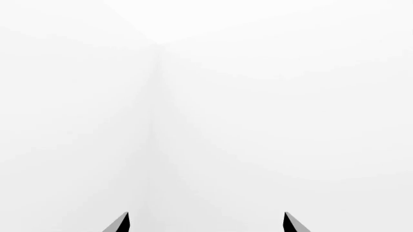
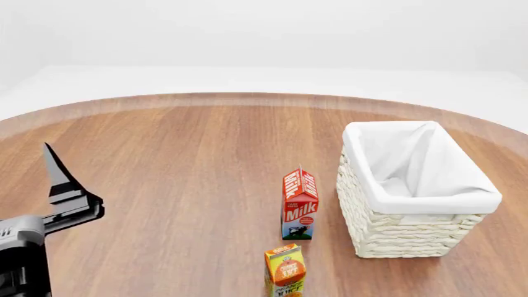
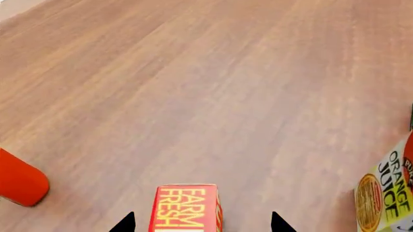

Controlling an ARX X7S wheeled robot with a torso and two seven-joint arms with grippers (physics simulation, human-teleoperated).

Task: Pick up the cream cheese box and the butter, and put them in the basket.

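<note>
bright, even light; soft shadows

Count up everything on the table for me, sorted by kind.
cartons: 2 (milk carton, orange juice carton)
basket: 1
butter: 1
red rounded thing, cut off at the picture's edge: 1
Total: 5

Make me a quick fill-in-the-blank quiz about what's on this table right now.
1. The milk carton stands to the ____ of the basket in the head view.
2. The basket's liner is ____ in colour.
3. The box between the right gripper tips reads FARM ____.
4. The carton beside it is labelled ORANGE ____.

Answers: left; white; FRESH; JUICE
</note>
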